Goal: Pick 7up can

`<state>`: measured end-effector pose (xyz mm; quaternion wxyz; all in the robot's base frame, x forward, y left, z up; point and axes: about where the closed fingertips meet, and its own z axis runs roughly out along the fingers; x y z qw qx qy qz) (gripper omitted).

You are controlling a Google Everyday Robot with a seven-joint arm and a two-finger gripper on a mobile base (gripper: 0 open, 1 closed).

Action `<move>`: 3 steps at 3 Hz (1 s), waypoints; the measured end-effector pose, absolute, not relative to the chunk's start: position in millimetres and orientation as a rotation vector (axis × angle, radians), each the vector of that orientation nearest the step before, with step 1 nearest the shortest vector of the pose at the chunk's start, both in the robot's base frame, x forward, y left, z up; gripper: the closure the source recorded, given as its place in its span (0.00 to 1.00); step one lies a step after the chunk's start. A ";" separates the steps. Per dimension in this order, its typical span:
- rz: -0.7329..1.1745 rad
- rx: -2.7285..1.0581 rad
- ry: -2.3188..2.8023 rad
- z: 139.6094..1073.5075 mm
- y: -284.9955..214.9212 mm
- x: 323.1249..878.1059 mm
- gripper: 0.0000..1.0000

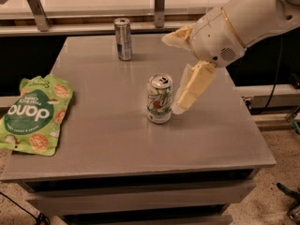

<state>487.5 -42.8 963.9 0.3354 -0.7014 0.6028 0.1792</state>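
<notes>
The 7up can (159,99), short with a white and green label and a silver top, stands upright near the middle of the grey table (108,135). My gripper (171,74) hangs just right of the can, open. Its lower cream finger (193,87) slants down to the can's right side, the tip close beside the can near its base. The upper finger (177,36) points left, above and behind the can. Nothing is held.
A taller, slim silver-blue can (123,39) stands at the table's back edge. A green snack bag (33,112) lies flat at the left side. A rail and posts run behind the table. The table drops off to the floor at the right.
</notes>
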 end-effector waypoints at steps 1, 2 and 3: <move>0.576 -1.783 1.573 944.7 -39.1 491.9 0.00; 0.596 -1.760 1.587 928.0 -34.9 500.1 0.00; 0.601 -1.747 1.594 914.8 -31.1 506.4 0.00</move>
